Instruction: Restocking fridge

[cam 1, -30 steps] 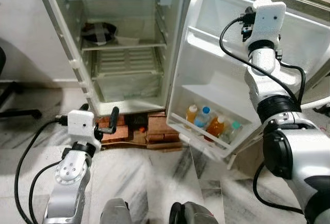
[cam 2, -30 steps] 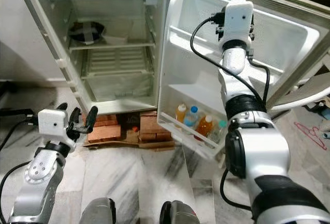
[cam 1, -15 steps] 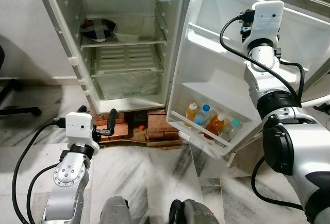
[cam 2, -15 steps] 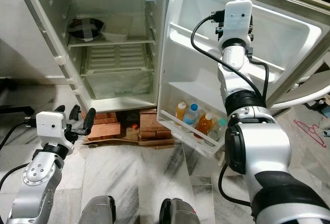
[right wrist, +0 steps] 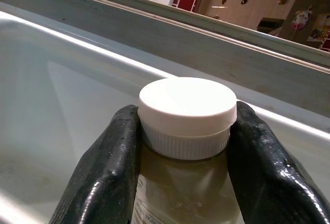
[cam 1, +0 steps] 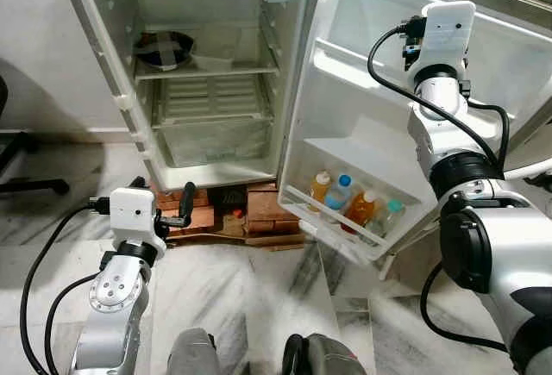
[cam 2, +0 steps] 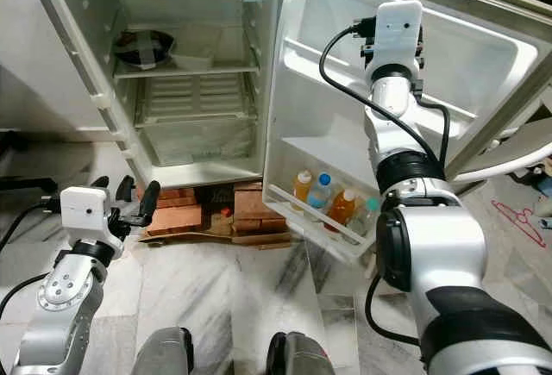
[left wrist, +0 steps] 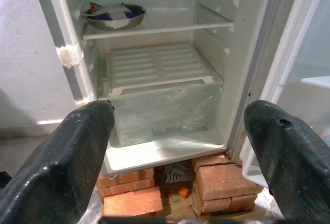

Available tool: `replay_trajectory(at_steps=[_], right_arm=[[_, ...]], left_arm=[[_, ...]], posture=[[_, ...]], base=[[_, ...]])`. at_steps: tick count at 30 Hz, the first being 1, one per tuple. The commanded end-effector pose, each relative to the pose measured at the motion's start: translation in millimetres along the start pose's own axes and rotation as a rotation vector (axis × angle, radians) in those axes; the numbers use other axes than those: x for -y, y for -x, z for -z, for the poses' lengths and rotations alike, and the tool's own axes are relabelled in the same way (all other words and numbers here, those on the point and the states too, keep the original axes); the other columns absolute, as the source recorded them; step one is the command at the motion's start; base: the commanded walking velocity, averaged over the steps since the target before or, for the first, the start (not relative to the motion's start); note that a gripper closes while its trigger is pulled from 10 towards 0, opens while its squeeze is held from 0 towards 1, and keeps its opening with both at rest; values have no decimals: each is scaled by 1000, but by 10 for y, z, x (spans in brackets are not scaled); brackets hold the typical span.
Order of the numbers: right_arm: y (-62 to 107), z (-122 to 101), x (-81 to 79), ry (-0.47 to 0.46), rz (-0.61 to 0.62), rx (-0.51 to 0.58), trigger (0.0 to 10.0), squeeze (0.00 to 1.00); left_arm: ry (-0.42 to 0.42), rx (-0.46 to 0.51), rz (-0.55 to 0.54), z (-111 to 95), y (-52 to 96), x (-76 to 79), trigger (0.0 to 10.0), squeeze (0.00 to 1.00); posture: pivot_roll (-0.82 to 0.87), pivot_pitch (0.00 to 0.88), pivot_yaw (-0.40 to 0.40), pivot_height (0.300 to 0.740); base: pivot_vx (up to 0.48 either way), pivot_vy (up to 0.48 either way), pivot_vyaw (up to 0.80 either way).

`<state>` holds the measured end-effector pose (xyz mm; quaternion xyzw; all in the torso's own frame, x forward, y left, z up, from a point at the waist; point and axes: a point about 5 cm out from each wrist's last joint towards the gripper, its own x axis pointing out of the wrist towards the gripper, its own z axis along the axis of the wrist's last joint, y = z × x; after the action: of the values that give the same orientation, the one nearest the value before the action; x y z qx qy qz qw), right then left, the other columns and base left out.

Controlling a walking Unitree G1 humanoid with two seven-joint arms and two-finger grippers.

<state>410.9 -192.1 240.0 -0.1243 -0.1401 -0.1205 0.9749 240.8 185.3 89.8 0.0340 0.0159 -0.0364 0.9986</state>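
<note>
- At lower left of the head views, my left gripper (cam 1: 172,207) hangs spread and empty near the bricks (cam 1: 259,211) under the fridge (cam 1: 211,90). I judge it could clip the cabinet's lower edge if I lean in.
- In the upper left, a steel bowl (cam 1: 164,47) sits on the top shelf, well apart from both arms; little risk there.
- Lower centre, four bottles (cam 1: 355,209) stand crowded in the bottom rack of the door (cam 1: 345,125). Setting another there could topple one.
- Upper right, my right gripper (right wrist: 183,147) pinches a white-capped bottle (right wrist: 185,110) just below its cap, up against the door's upper shelf. The hold is narrow, so I fear it could swing or slip, and pushing the door could swing it away.
</note>
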Motion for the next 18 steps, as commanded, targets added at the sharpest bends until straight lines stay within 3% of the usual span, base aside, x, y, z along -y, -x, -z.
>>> replay_trajectory(at_steps=[1, 2, 4, 8, 9, 10, 11, 12, 18], right_arm=[[-51, -84, 75, -5, 32, 21, 10000, 0], [-47, 25, 189, 8, 40, -43, 10000, 0], [-44, 101, 338, 24, 49, -86, 10000, 0], [-49, 101, 396, 24, 67, -87, 10000, 0], [-52, 95, 414, 24, 79, -84, 10000, 859], [-53, 92, 423, 27, 85, -82, 10000, 859], [-55, 89, 430, 31, 89, -81, 10000, 973], [-57, 86, 435, 30, 91, -80, 10000, 1000], [-64, 76, 481, 41, 104, -78, 10000, 1000]], left_arm=[[-16, 0, -1, -21, 11, -11, 10000, 0], [-24, -20, 7, 1, -39, 12, 10000, 0], [-35, -41, 15, 33, -98, 32, 10000, 0], [-39, -47, 15, 43, -107, 30, 10000, 0], [-39, -47, 15, 44, -107, 29, 10000, 0], [-39, -48, 15, 44, -107, 29, 10000, 0], [-39, -48, 15, 45, -107, 29, 10000, 0], [-39, -48, 15, 45, -108, 30, 10000, 0], [-42, -50, 19, 49, -121, 33, 10000, 0]], posture=[[220, 146, -79, 740], [188, 104, -60, 740], [189, 104, -59, 740], [190, 105, -59, 740], [190, 104, -59, 740], [190, 104, -59, 740], [190, 103, -59, 740], [190, 103, -59, 740], [187, 102, -55, 740]], base=[[0, 0, 0], [0, 0, 0], [0, 0, 0], [0, 0, 0], [0, 0, 0], [0, 0, 0], [0, 0, 0], [0, 0, 0], [0, 0, 0]])
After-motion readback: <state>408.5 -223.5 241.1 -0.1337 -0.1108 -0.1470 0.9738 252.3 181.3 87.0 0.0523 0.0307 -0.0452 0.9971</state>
